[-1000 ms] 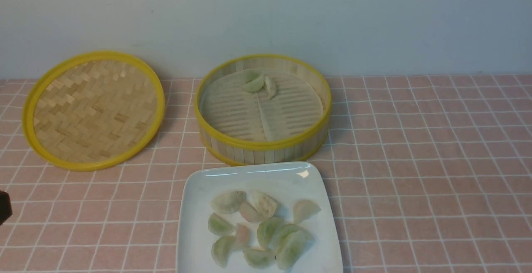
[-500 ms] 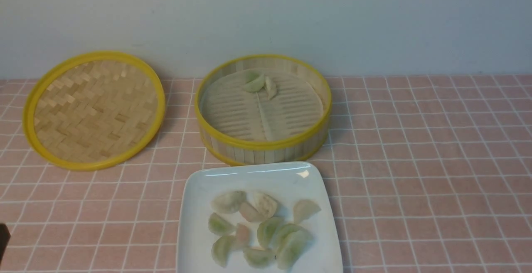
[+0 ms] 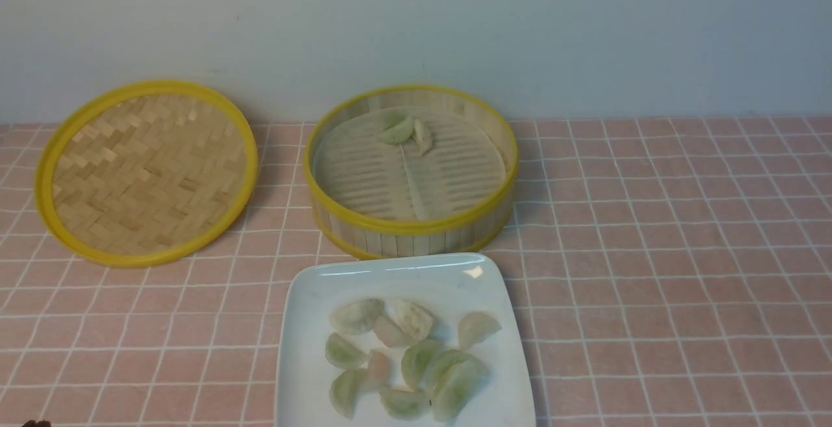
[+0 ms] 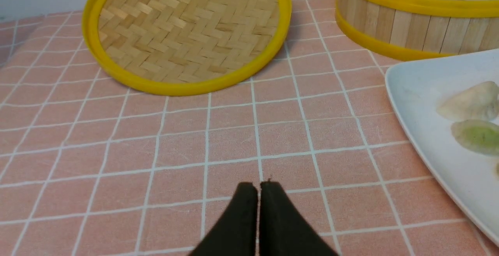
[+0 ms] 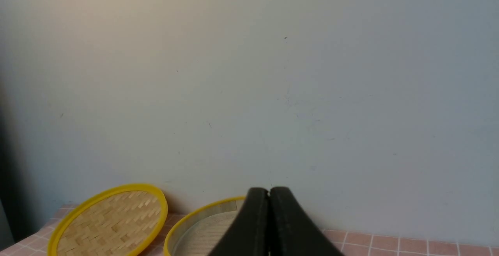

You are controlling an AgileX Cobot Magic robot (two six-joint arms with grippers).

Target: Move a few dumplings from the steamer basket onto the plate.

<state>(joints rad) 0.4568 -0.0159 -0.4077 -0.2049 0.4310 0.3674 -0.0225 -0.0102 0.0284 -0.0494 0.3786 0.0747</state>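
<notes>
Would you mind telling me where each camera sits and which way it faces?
Front view: between the arms, facing the wall over plate, steamer basket, lid; practically no arm shows.
Left wrist view: low over the tablecloth, facing the lid; shut left gripper shows.
Right wrist view: raised, facing the wall; shut right gripper shows.
All share lid and basket.

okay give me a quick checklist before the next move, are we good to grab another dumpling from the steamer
1. Left pincer shut and empty: ok.
2. Right pincer shut and empty: ok.
3. Steamer basket uncovered, lid lying aside: ok.
4. Dumplings left in basket: two against the far wall, ok.
5. Plate in front of basket with bare room along its left side: ok.
6. Pincers opened for a grasp: not ok.
</notes>
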